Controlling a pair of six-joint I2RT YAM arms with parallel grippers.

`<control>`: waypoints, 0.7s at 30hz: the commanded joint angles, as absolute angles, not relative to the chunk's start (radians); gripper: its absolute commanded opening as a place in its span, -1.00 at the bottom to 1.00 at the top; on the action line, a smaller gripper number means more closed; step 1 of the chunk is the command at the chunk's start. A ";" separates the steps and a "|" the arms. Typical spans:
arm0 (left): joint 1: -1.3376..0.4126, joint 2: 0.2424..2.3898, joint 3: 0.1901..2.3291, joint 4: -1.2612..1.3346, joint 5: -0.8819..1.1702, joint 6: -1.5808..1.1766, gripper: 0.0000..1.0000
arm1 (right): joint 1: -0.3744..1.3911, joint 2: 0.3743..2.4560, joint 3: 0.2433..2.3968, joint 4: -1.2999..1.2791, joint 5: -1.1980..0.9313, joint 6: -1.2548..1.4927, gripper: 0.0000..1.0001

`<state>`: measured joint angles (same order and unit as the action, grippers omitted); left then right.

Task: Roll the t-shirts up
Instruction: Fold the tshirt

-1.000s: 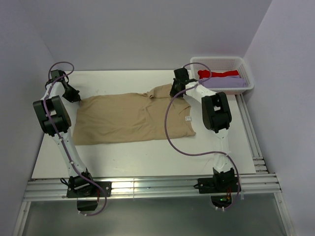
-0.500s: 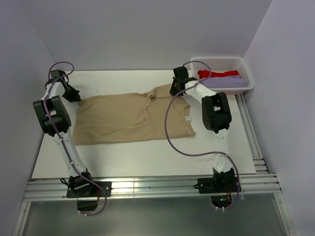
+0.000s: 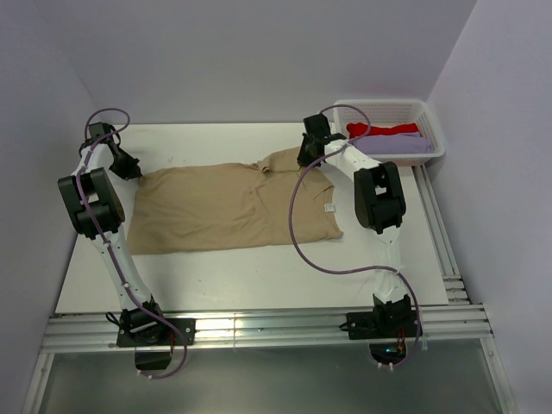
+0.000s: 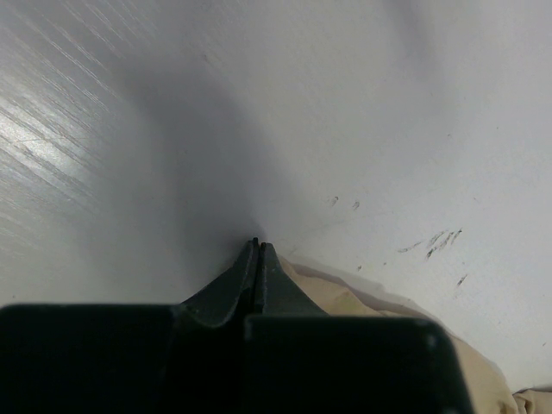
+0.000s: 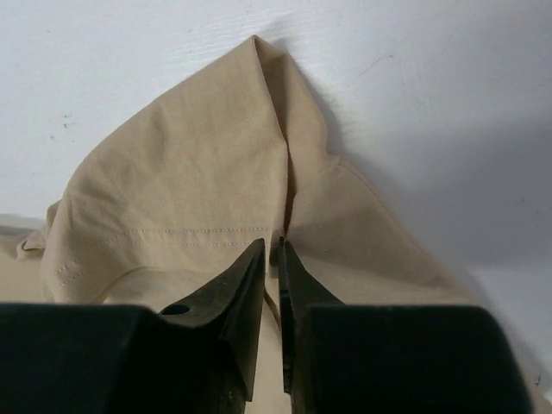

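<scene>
The tan t-shirt [image 3: 228, 207] lies spread flat on the white table [image 3: 216, 276], its small white neck label [image 3: 329, 208] at the right end. My left gripper [image 3: 131, 170] is at the shirt's far left corner. In the left wrist view it [image 4: 257, 244] is shut at the table surface, with the tan cloth edge [image 4: 362, 297] running off its right finger. My right gripper [image 3: 303, 159] is on the far right sleeve. In the right wrist view it [image 5: 272, 244] is closed on a raised fold of the tan cloth [image 5: 172, 190].
A white basket [image 3: 433, 131] stands at the table's far right corner and holds a red t-shirt [image 3: 384, 130] and a lavender t-shirt [image 3: 398, 145]. Metal rails [image 3: 259, 328] run along the near edge, and walls close in on both sides.
My right gripper has risen slightly with the sleeve. The left arm and the rest of the shirt have not visibly moved.
</scene>
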<state>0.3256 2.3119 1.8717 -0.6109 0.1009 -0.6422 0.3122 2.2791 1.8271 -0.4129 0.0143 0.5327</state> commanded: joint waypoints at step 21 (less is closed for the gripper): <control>0.322 2.243 1.891 -0.621 0.112 -0.623 -0.99 | 0.321 2.238 1.847 -0.396 -0.018 0.538 -0.49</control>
<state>0.3256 2.3119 1.8717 -0.6113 0.1032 -0.6418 0.3119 2.2791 1.8275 -0.4122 -0.0017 0.5346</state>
